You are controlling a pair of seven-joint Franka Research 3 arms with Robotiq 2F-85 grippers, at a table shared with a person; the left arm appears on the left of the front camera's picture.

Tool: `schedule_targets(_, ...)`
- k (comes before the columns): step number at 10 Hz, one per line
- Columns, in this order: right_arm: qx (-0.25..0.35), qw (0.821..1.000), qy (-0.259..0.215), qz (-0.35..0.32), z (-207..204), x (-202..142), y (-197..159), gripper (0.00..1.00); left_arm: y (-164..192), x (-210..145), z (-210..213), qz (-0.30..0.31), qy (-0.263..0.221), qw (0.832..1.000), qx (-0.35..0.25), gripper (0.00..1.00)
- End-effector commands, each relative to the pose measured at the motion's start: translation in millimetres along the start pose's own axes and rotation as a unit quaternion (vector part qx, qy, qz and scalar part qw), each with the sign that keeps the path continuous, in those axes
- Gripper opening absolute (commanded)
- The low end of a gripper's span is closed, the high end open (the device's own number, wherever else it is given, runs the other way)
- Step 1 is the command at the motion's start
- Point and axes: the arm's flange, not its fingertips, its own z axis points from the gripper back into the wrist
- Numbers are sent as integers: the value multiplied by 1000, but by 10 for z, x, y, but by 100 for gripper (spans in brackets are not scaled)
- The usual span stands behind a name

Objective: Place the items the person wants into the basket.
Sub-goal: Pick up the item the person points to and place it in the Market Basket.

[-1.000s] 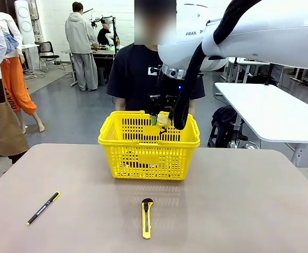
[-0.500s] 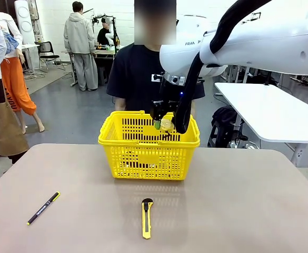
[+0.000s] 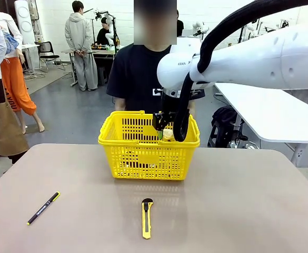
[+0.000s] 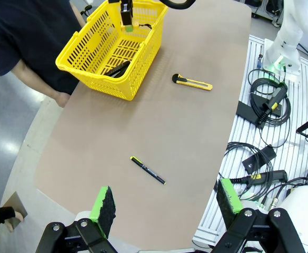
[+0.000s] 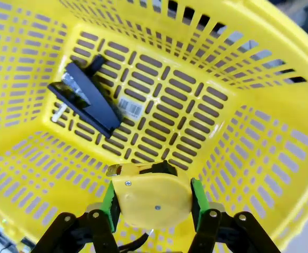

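Two leftovers near bench front edge: pen (image 3: 43,208) at L, utility knife (image 3: 147,217) mid. L gripper (image 4: 165,205) fully spread, empty. R gripper (image 5: 152,197) clamps tape measure (image 5: 152,196), dropped lower into basket (image 3: 123,158) vs a sec ago; stapler (image 5: 85,97) on its floor, so release looks next. Bench tan, matte; lab bg, person (image 3: 138,74) at far edge.

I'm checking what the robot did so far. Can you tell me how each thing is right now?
tape measure: held by right gripper, over the basket
stapler: lying in the basket
basket: upright on table
left gripper: open, holding nothing
pen: lying on table
utility knife: lying on table
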Motion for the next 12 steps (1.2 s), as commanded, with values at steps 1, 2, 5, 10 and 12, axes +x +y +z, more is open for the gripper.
schedule_targets(1,-28,999,17,-15,-20,179,68,65,-6,1,1,-2,-3,1000,-2,100)
schedule_targets(2,-33,999,17,-17,-49,181,69,65,-6,1,1,-2,-3,1000,-2,100)
schedule_targets(5,-30,999,17,-17,-61,172,59,65,-6,1,1,-2,-3,1000,-2,100)
schedule_targets(10,-28,999,20,-19,-90,185,39,100,-6,1,1,-2,-3,1000,-2,100)
schedule_targets(12,-27,999,16,-19,-63,162,47,100,-6,1,1,-2,-3,1000,-2,100)
